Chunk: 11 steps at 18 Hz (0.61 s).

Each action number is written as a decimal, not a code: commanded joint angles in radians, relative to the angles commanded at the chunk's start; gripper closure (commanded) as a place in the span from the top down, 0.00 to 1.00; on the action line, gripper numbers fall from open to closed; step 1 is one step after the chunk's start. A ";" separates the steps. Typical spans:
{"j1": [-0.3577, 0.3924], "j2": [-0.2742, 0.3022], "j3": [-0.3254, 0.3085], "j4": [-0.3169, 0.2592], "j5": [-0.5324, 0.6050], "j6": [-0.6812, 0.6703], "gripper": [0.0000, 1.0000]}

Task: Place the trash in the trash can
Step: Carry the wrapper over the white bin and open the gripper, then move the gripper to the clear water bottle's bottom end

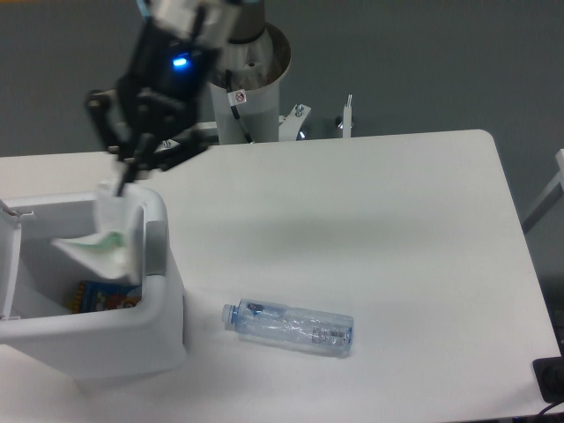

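From the fixed camera we are looking down on the white table (pixel 370 220), and the gripper (pixel 132 167) is up at the left, hanging over the far rim of the trash can (pixel 163 291). Its dark fingers (pixel 141 145) point down and taper together toward a corner of the white wrapper (pixel 110 238). They look pinched on that top edge, though blur keeps us from being sure the contact is firm.

The wrapper hangs down from the fingertips, its green print showing low on the sheet. Most of it sits inside the bin's opening, draped against the inner right wall. We judge that is why the arm is moving here: with the paper already past the rim, letting go should drop it in rather than onto the table.

Inside the can we also catch something blue and yellow (pixel 101 295) at the bottom; we cannot tell what it is. The hinged lid (pixel 9 264) stands open at the far left edge, out of the way of the opening.

Now the other piece: the plastic bottle (pixel 289 325) lies on its side on the table, just right of the can, cap end toward the bin, untouched and well apart from the gripper. By our reckoning the task is about half done, with the bottle not yet collected. Being round and clear, it could roll or slip under the fingers.
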 joint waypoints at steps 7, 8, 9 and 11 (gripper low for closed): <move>0.000 0.002 0.006 0.043 0.011 -0.066 1.00; 0.014 -0.003 0.011 0.043 0.011 -0.108 1.00; 0.043 -0.005 0.009 0.043 0.012 -0.132 1.00; 0.113 -0.012 0.000 0.043 0.031 -0.231 1.00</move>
